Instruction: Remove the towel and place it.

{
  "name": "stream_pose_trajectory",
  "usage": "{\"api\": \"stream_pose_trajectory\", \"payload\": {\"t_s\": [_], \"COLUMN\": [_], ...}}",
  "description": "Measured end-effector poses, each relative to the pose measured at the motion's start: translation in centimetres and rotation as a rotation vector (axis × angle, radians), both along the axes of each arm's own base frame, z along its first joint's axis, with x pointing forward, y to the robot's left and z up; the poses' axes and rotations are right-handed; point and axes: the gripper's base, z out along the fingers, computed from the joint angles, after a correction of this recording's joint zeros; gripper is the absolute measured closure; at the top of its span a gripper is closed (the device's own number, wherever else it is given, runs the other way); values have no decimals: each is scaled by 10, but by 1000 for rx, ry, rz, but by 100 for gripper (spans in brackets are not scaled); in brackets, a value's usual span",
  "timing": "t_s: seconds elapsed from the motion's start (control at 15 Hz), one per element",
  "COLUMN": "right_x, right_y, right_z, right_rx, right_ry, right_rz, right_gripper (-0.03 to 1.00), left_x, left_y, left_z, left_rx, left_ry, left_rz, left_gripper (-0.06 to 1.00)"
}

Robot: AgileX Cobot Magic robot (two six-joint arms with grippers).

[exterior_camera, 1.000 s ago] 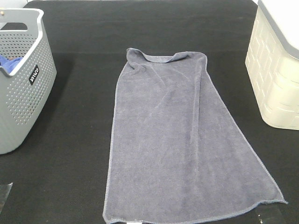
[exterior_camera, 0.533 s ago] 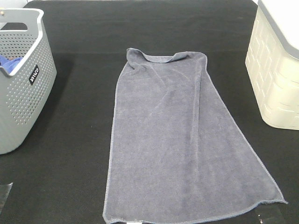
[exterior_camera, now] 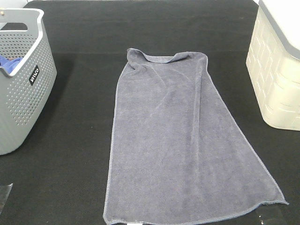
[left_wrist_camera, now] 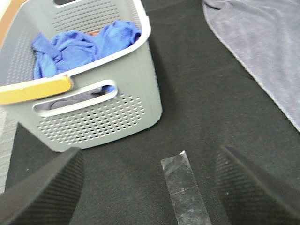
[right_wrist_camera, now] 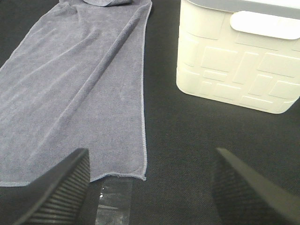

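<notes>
The slate-grey towel [exterior_camera: 180, 140] lies spread flat on the black table, long side running from far to near, its far hem slightly folded over. It also shows in the left wrist view [left_wrist_camera: 262, 42] and the right wrist view [right_wrist_camera: 79, 89]. My left gripper [left_wrist_camera: 150, 187] is open and empty above the table near the grey basket, away from the towel. My right gripper [right_wrist_camera: 150, 187] is open and empty just off the towel's near right corner. Neither gripper shows in the high view.
A grey perforated basket [exterior_camera: 28, 89] stands at the left with a bright blue cloth [left_wrist_camera: 79, 44] inside. A cream bin [exterior_camera: 279, 70] stands at the right. Clear tape strips [left_wrist_camera: 185, 187] are stuck on the table near the front edge.
</notes>
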Motion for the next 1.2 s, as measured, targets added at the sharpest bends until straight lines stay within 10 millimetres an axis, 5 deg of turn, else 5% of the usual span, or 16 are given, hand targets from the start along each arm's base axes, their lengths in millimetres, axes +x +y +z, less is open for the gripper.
{"api": "stream_pose_trajectory", "payload": {"t_s": [1.2], "right_x": [-1], "right_y": [0], "right_z": [0], "right_rx": [0], "right_ry": [-6], "right_rz": [0], "right_gripper": [28], "left_x": [0], "left_y": [0], "left_z": [0], "left_rx": [0], "left_ry": [0], "left_rz": [13], "left_gripper": [21]}}
